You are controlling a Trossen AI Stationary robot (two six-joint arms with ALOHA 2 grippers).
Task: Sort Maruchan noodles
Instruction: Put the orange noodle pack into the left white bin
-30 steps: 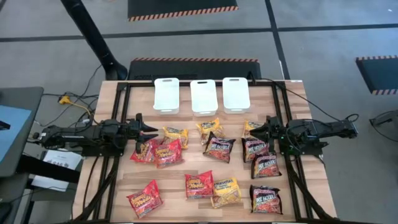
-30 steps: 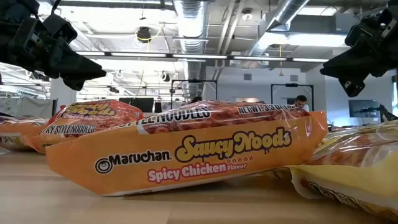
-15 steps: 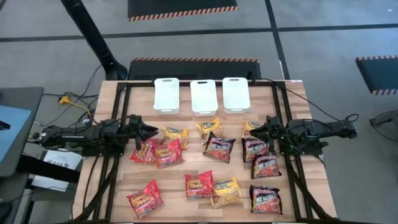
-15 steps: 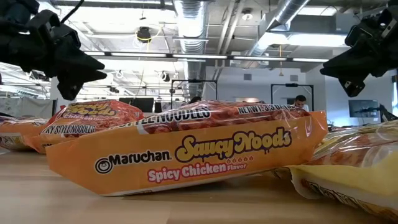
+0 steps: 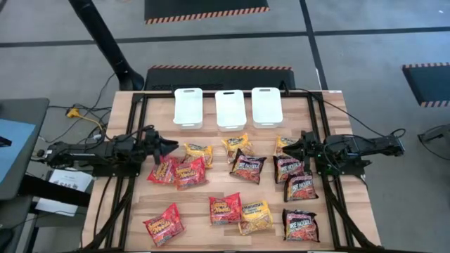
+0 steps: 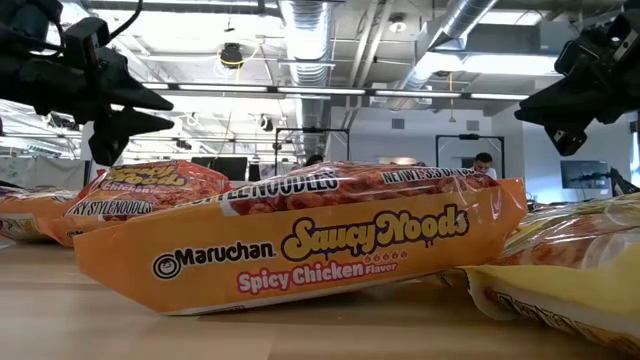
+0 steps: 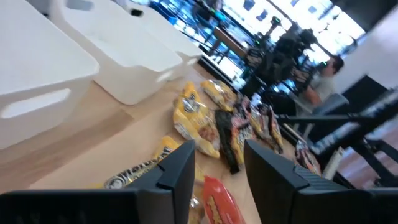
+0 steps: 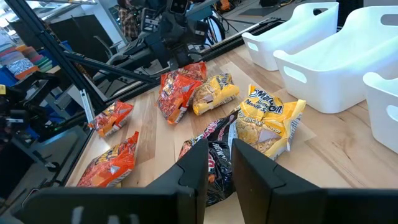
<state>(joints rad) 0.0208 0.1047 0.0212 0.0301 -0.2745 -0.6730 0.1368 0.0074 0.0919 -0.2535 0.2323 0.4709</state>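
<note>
The left gripper, fingers parted and empty, hovers just left of the nearest yellow packet, whose long axis runs left-right.

Low view: the yellow packet is cut off by the right edge — its label unreadable. Left wrist view: motion blur obscures the noodle packets. High view: the smaller print on the black packets is too small to read.

Three white trays stand in a row on the wooden table.
</note>
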